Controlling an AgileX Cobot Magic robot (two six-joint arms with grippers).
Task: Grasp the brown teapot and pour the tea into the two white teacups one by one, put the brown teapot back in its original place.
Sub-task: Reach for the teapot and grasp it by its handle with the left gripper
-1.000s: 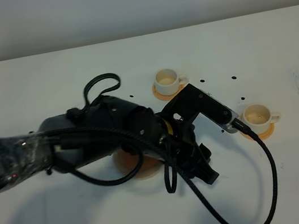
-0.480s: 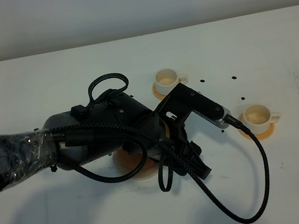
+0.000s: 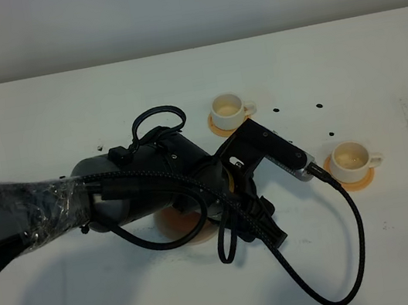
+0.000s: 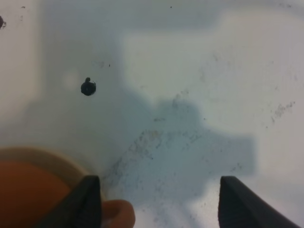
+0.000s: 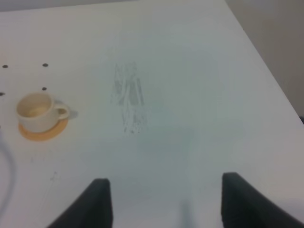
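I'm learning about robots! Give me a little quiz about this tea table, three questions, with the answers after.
1. True or false: the two white teacups each stand on an orange coaster.
2. Pick one: what is between the fingers of the right end effector? A) a teacup B) the teapot C) nothing
3. Fill in the gap: the right wrist view shows ___ teacup(s).

Key: 1 true; 2 C; 3 one.
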